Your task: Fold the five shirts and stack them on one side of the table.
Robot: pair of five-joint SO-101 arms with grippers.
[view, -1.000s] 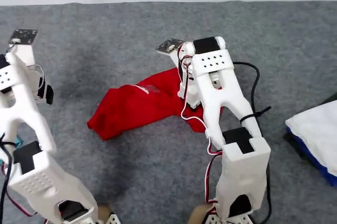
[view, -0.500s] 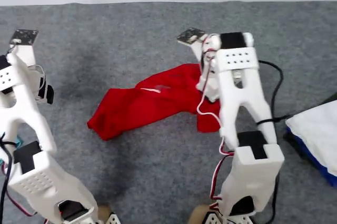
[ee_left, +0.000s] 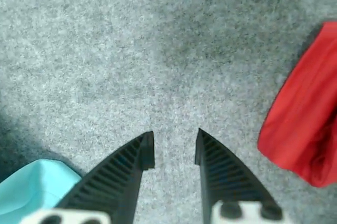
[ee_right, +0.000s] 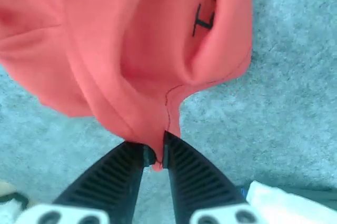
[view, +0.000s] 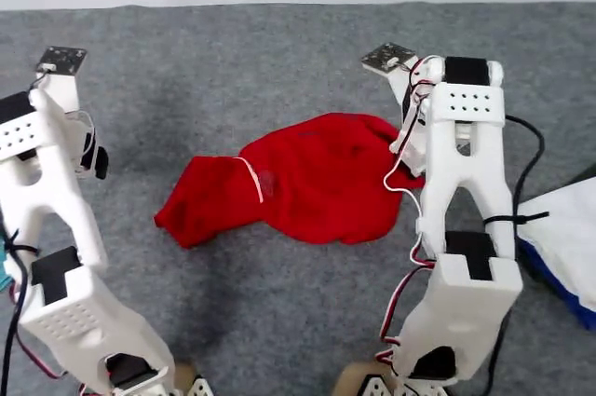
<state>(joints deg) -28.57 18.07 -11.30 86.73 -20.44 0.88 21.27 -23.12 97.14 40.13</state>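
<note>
A red shirt [view: 298, 186] lies crumpled in the middle of the grey table. Its right edge is lifted by my right gripper [ee_right: 156, 153], which is shut on a fold of the red shirt [ee_right: 158, 71]; the cloth hangs from the fingertips above the carpet. In the high view the right arm [view: 456, 163] stands at the shirt's right end. My left gripper [ee_left: 171, 150] is open over bare carpet to the left of the shirt, whose red edge [ee_left: 305, 124] lies off to one side. The left arm [view: 42, 154] stands at the table's left edge.
A folded white shirt [view: 563, 228] lies on top of a blue one at the table's right edge. A light blue cloth [ee_left: 31, 187] lies beside my left gripper. The grey carpet [view: 233, 51] behind the red shirt is bare.
My right gripper has pulled the red shirt's edge to the right and farther back, spreading the cloth wider. The left arm shifted slightly.
</note>
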